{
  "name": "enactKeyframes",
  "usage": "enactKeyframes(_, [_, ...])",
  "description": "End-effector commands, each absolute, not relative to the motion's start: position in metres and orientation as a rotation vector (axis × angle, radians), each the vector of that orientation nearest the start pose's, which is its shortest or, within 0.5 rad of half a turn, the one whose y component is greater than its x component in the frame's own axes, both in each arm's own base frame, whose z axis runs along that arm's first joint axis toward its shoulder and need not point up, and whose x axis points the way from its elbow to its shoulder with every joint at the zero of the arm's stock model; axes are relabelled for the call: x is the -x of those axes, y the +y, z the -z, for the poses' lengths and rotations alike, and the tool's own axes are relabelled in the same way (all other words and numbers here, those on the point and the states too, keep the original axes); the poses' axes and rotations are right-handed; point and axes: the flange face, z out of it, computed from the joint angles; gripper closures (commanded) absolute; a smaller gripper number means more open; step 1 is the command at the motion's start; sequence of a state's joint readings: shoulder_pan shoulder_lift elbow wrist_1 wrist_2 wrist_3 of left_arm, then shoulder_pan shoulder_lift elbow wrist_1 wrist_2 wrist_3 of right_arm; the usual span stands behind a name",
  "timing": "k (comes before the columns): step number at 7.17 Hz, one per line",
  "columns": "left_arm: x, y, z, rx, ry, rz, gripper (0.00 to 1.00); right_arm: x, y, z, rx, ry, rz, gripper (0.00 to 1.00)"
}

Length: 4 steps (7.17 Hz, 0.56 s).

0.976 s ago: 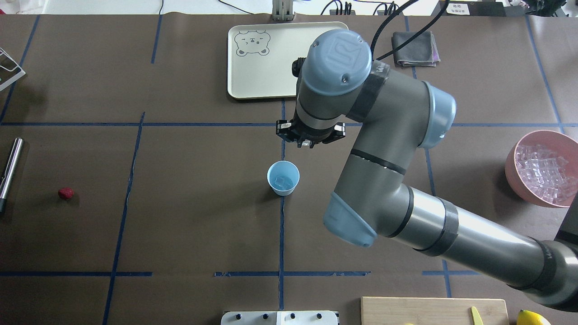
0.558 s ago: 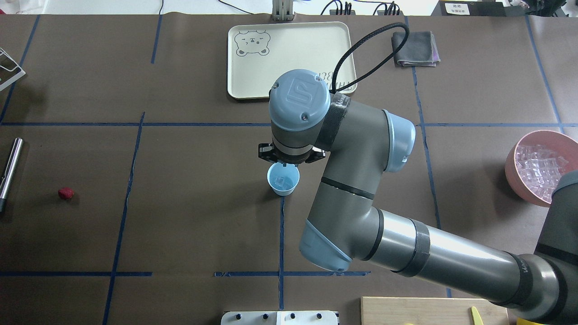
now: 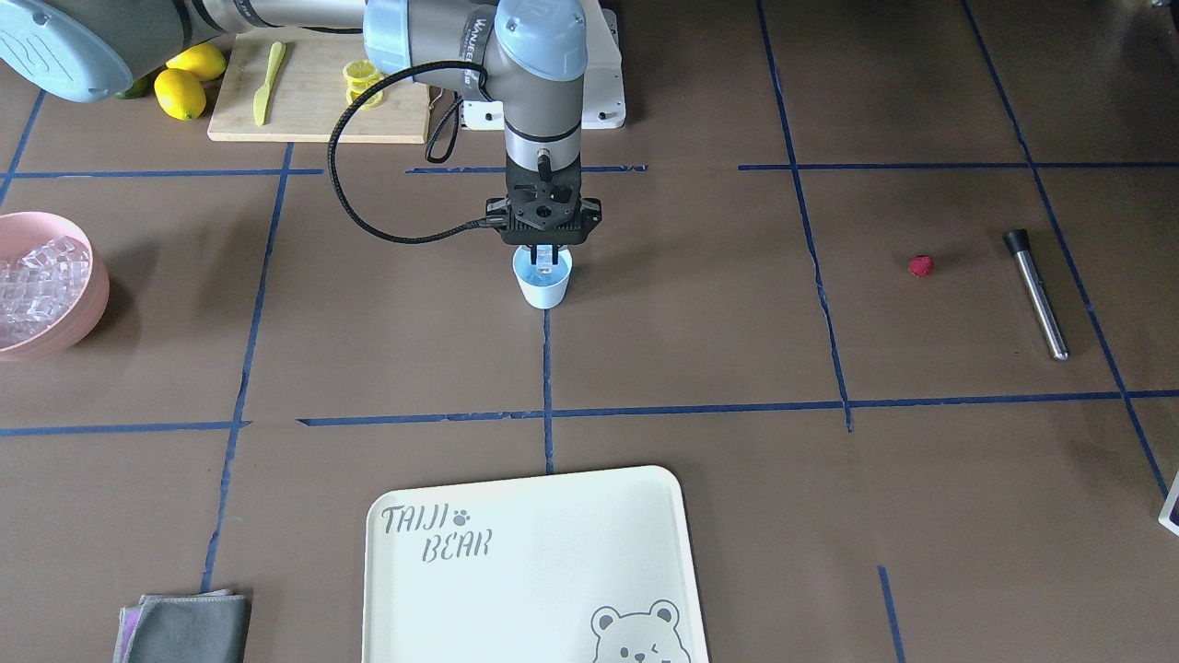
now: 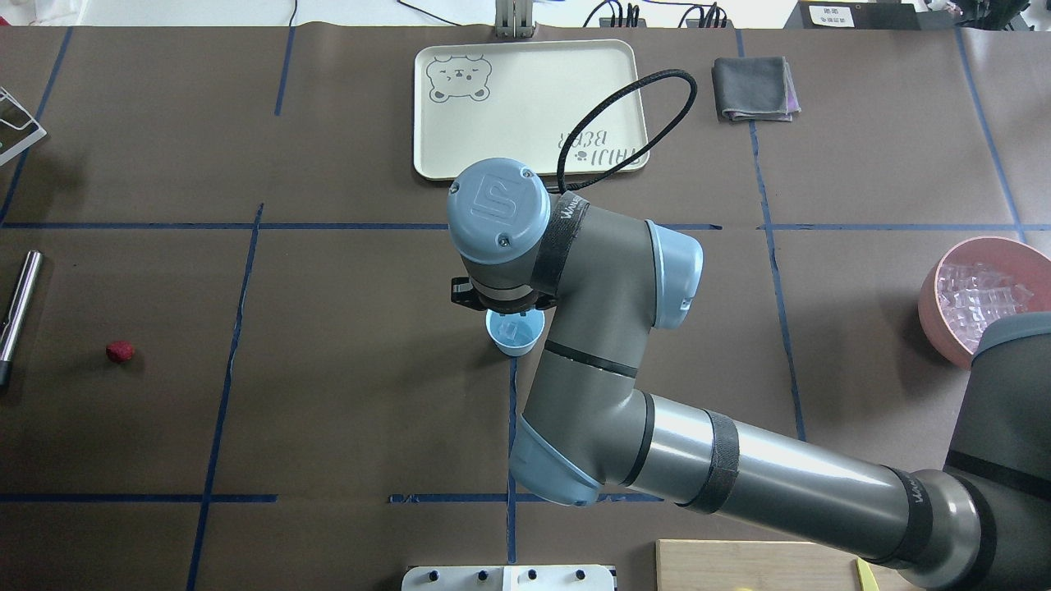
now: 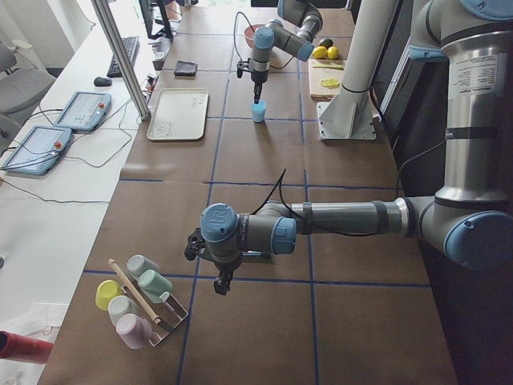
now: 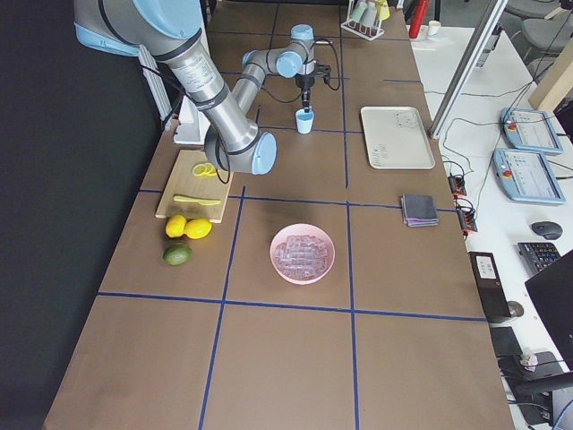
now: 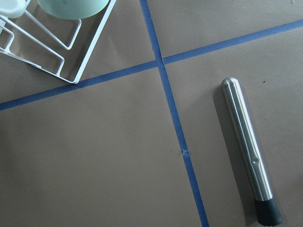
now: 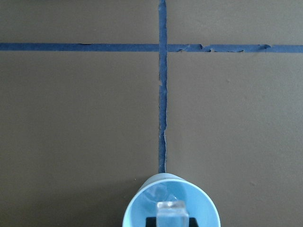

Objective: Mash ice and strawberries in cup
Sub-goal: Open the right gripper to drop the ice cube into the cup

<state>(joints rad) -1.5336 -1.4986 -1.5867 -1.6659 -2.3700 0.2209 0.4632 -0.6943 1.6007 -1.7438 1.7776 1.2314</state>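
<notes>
Steel muddler (image 4: 20, 304) lies along the table's (image 4: 345, 410) left edge, and I see the lone strawberry (image 4: 120, 352) just to its right, well apart from everything else. My left gripper (image 5: 223, 282) hangs over the muddler, near the wire cup rack (image 5: 148, 309) at that end; I cannot tell how its fingers stand. Wide bare table runs from the berry to mid-table, where the light-blue cup (image 4: 519, 336) stands upright on a blue tape line with a few cubes inside. My right gripper (image 3: 544, 254) sits directly over its mouth, pinching a clear ice cube (image 8: 172, 213). From overhead, the wrist hides part of the rim. Beyond the cup, the bear tray (image 4: 525, 107) and a folded grey cloth (image 4: 754, 89) line the far edge. The pink bowl (image 4: 985, 243) of ice sits at the right edge, partly covered by my right arm. A wooden cutting board (image 4: 780, 565) sits at the near edge.
</notes>
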Motion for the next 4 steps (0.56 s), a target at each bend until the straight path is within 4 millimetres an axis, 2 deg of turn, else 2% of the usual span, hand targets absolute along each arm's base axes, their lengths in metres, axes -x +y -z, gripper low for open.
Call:
enactKeyframes(1, [0.0427,-0.4654,-0.6742,-0.108,0.795,-0.263,0.0,0.5835,-0.4152,-0.1329,-0.11,-0.749,-0.019,0.0])
enactKeyframes(4, [0.042,-0.4656,-0.6735,-0.109,0.795,-0.266,0.0,0.5791,-0.419,-0.1324,-0.116,-0.749,-0.019,0.0])
